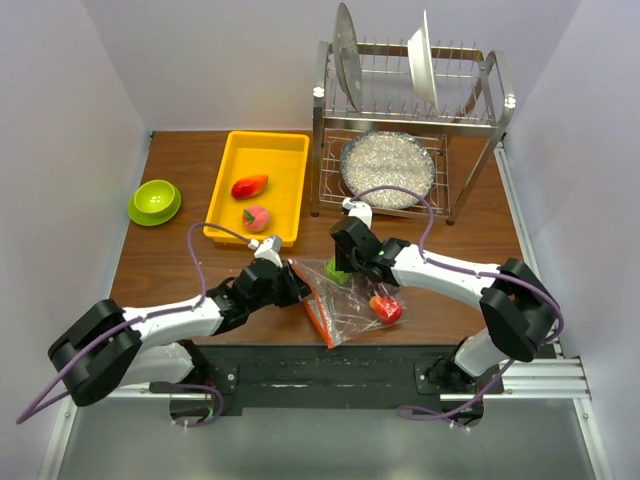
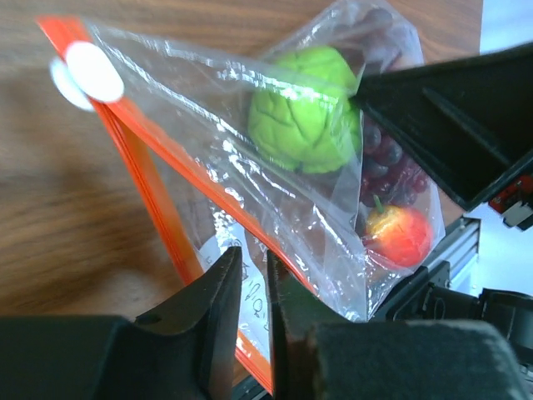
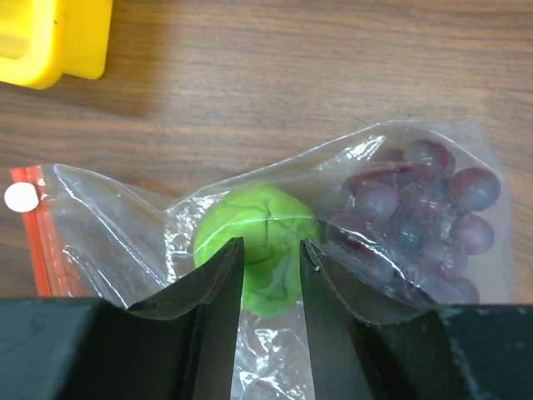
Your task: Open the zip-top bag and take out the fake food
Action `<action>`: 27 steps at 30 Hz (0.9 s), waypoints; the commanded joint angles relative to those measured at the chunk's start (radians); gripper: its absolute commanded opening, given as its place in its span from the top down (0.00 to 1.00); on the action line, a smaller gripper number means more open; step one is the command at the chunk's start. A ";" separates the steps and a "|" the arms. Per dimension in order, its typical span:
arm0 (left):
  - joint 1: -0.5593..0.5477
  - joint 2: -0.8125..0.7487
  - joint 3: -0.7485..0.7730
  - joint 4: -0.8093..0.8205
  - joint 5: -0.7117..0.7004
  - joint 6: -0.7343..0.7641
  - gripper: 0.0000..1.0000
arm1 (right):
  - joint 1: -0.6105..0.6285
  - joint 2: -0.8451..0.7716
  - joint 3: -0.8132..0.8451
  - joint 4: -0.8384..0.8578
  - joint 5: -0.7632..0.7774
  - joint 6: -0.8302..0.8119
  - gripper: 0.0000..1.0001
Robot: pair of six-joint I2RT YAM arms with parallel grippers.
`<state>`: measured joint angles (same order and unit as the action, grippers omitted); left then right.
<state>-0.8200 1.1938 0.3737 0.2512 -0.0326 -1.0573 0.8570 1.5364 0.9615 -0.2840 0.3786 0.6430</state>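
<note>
The zip-top bag [image 1: 345, 300] lies on the table's near edge, its orange-red strip [image 2: 146, 179] split into two lips. My left gripper [image 1: 292, 285] is slightly open at the bag's mouth, with a small gap between its fingers [image 2: 223, 300]. The green round fruit [image 3: 254, 242], the purple grapes [image 3: 420, 212] and the red tomato [image 2: 400, 235] are inside. My right gripper [image 3: 271, 246] is outside the bag, jaws a little apart, tips over the green fruit through the film. An orange-red piece [image 1: 249, 186] and a pink peach [image 1: 256, 218] lie in the yellow tray [image 1: 285, 150].
A lime-green bowl [image 1: 154, 201] sits at the far left. A metal dish rack [image 1: 495, 100] with plates and a round pan stands at the back right. The tray's corner [image 3: 50, 42] is close behind the bag. The table's front edge runs just below the bag.
</note>
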 commanded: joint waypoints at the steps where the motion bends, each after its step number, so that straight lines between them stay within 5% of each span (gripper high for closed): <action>1: -0.033 0.049 -0.024 0.161 -0.019 -0.082 0.73 | -0.004 0.024 0.036 0.026 0.022 0.001 0.64; 9: -0.068 0.087 -0.025 0.172 -0.089 -0.115 0.61 | -0.004 0.010 -0.010 0.034 0.019 0.023 0.66; 12: -0.071 0.110 -0.042 0.207 -0.093 -0.136 0.48 | -0.004 -0.018 -0.038 0.039 0.008 0.038 0.66; 16: -0.079 0.150 -0.073 0.316 -0.093 -0.164 0.34 | -0.004 -0.053 -0.087 0.039 0.017 0.057 0.69; 22: -0.090 0.199 -0.098 0.491 -0.081 -0.147 0.28 | -0.003 -0.104 -0.147 0.051 0.006 0.090 0.73; 27: -0.110 0.216 -0.062 0.450 -0.104 -0.119 0.30 | -0.012 -0.117 -0.135 0.039 0.040 0.081 0.56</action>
<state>-0.9127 1.3972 0.2798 0.6342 -0.1001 -1.1934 0.8558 1.4357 0.8349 -0.2131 0.3794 0.7219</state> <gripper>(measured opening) 0.713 0.402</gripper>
